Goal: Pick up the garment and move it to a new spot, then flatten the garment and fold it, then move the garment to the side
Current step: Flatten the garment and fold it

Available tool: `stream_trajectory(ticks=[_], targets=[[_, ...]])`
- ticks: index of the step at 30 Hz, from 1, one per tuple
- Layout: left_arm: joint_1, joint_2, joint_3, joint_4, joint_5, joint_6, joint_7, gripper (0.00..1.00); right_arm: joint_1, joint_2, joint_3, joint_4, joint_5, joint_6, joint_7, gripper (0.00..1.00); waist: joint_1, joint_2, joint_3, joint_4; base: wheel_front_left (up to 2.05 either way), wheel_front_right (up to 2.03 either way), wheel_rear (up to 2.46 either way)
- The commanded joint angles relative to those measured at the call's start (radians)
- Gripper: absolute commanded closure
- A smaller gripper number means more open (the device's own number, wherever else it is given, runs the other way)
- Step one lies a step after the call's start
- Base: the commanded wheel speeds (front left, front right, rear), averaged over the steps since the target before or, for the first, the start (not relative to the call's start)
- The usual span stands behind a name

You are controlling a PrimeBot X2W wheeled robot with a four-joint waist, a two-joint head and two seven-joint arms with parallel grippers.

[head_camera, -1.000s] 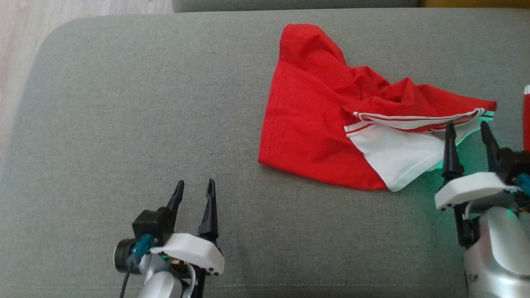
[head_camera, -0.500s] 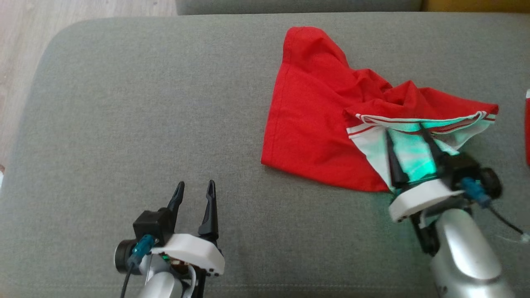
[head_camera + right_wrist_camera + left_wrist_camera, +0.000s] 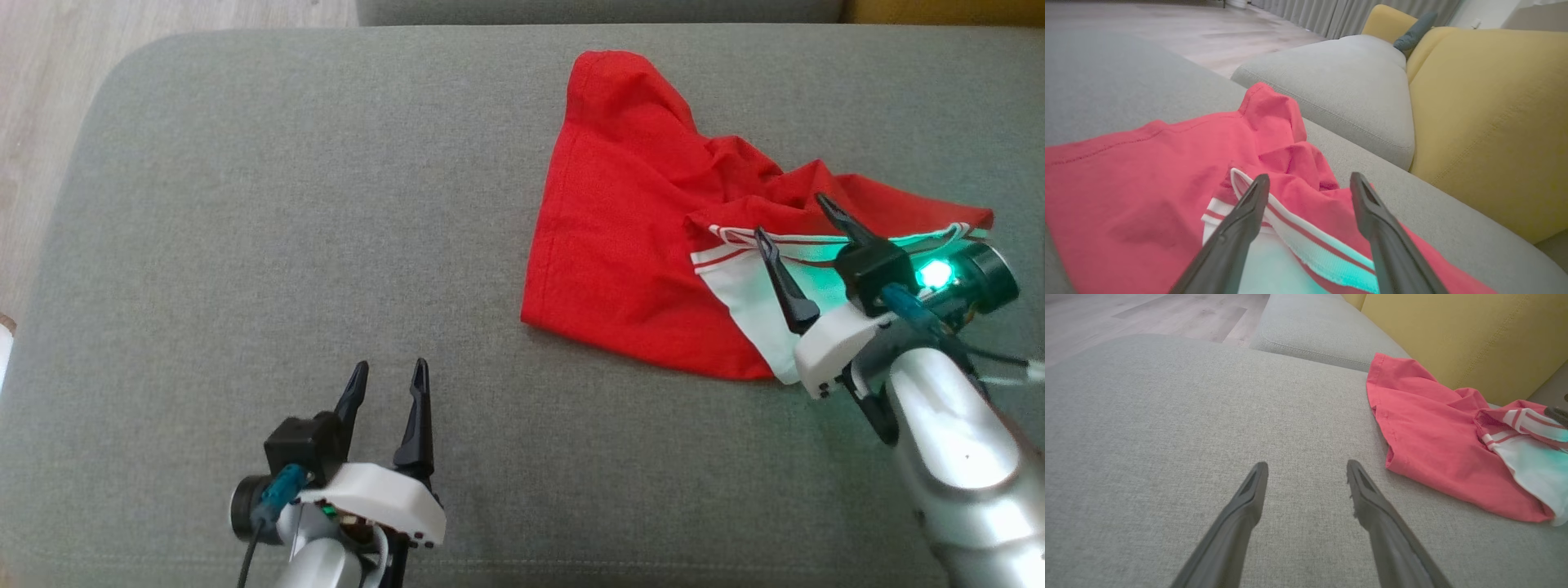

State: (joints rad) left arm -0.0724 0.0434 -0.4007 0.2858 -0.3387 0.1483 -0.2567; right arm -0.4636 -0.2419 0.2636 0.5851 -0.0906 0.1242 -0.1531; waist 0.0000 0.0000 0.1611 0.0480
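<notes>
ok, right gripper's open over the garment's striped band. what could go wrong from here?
1. The open right gripper sits over the folded striped band of the crumpled red and white cloth garment; closing there may pinch several layers, or just the edge and slip.
2. The left gripper hangs open over bare grey cushion, apart from the garment; a one-handed lift would likely leave it bunched.

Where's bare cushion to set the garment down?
Widest bare patch: grey cushion left of the garment, out to its rounded left edge, ahead of the open left hand. Narrower strip along the near edge between the two hands. Crowded on the right: open right hand over the garment.
</notes>
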Motion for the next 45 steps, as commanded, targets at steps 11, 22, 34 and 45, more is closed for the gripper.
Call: stream_trajectory(ticks=[11,22,34,45], targets=[[-0.033,0.007,0.031,-0.044,-0.030,0.007,-0.005,0.00,-0.045,-0.130,0.155,0.003,0.099,0.007,0.177,0.86,0.0000,0.0000,0.017,0.000,0.00,0.00,0.00],[-0.061,0.007,0.023,-0.055,-0.033,-0.002,-0.005,0.00,-0.202,-0.267,0.079,-0.053,0.070,0.007,0.151,1.00,0.0000,0.0000,0.070,0.031,0.00,0.00,0.00],[-0.128,0.007,-0.083,-0.064,-0.062,0.003,-0.005,0.00,-0.459,-0.348,-0.085,0.305,0.015,0.007,0.184,0.00,0.0000,0.0000,0.153,0.158,0.00,0.00,0.00],[-0.123,0.007,-0.061,-0.054,-0.046,0.008,-0.005,0.00,-0.312,-0.140,-0.139,0.318,0.013,0.007,-0.077,0.00,0.0000,0.0000,0.119,0.064,0.00,0.00,0.00]])
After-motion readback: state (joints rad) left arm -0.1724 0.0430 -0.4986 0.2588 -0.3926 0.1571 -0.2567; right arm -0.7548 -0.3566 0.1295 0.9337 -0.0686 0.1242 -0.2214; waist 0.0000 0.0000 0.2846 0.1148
